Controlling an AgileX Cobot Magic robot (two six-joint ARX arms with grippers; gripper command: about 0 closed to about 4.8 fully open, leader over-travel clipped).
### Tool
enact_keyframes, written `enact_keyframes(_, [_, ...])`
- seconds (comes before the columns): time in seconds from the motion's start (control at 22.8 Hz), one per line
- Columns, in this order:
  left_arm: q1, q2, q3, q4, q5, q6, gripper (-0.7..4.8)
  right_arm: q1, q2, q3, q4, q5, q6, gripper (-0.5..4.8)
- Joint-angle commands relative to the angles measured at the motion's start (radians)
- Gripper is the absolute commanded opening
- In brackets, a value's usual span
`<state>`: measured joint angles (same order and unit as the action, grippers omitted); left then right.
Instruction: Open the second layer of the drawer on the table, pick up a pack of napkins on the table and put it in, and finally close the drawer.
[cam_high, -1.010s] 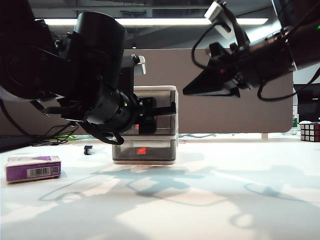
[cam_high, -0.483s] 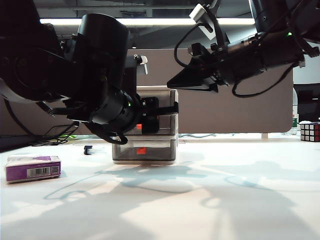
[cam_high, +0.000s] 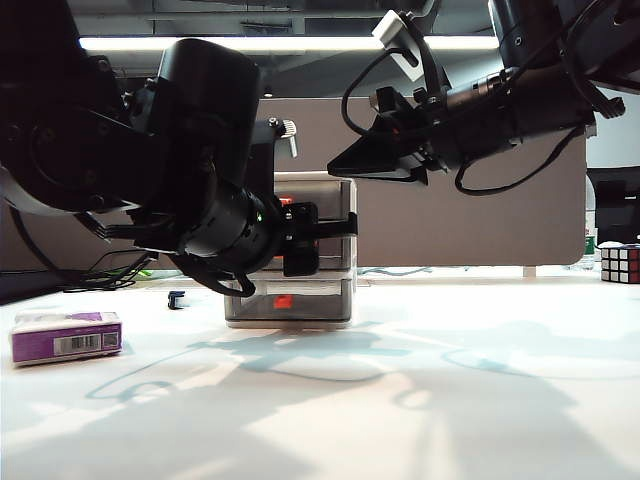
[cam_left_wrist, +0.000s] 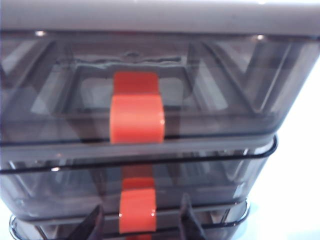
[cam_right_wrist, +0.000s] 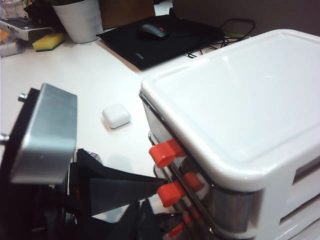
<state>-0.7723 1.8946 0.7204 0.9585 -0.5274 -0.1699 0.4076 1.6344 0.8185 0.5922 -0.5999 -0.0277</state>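
The left gripper (cam_left_wrist: 137, 225) straddles, jaws apart, the second layer's (cam_left_wrist: 140, 192) red-orange handle (cam_left_wrist: 136, 210); right gripper shut on nothing.

drawer (cam_high: 312, 250) upright mid-table | 2nd layer (cam_left_wrist: 140, 187) (orange handle) | napkins (cam_high: 66, 336) purple, flat, far left

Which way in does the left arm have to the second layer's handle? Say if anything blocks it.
Probably yes, straight in. The left gripper has its jaws open either side of the second layer's handle, and nothing else lies between them.
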Motion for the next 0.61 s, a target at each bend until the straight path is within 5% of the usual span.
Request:
enact_keyframes(0.04, [0.002,0.005,0.015,0.023,-0.003,0.006,1.83,0.001,-0.002,0.004,0.010,-0.006,0.001,-0.05])
enact_keyframes(0.61, [0.002,0.023,0.038,0.025,-0.015,0.040,1.74,0.001,-0.002,0.004,0.009,-0.006,0.000,-0.05])
